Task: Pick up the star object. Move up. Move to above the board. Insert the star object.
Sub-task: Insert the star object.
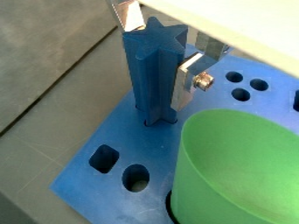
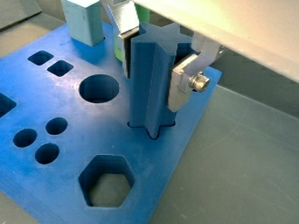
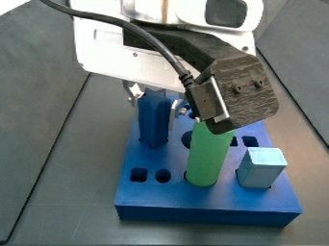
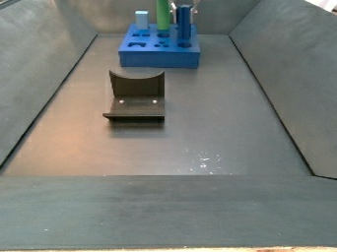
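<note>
The star object [image 1: 149, 74] is a tall blue ridged prism standing upright with its foot in the star-shaped hole of the board [image 1: 100, 131], a thick blue slab with cut-out holes. My gripper [image 1: 158, 44] straddles the prism near its top, one silver finger [image 1: 187, 74] pressed flat against one side and the other against the opposite side. The same hold shows in the second wrist view, with the gripper [image 2: 152, 48] shut on the star object [image 2: 149, 83] over the board [image 2: 70, 114]. In a side view the star object [image 3: 154, 120] is visible between the fingers.
A green cylinder [image 3: 210, 149] stands in the board close beside the prism, and a pale blue block [image 3: 261, 165] sits at a board corner. The dark fixture [image 4: 134, 96] stands on the floor in front of the board [image 4: 158, 57]. Grey walls slope up on both sides.
</note>
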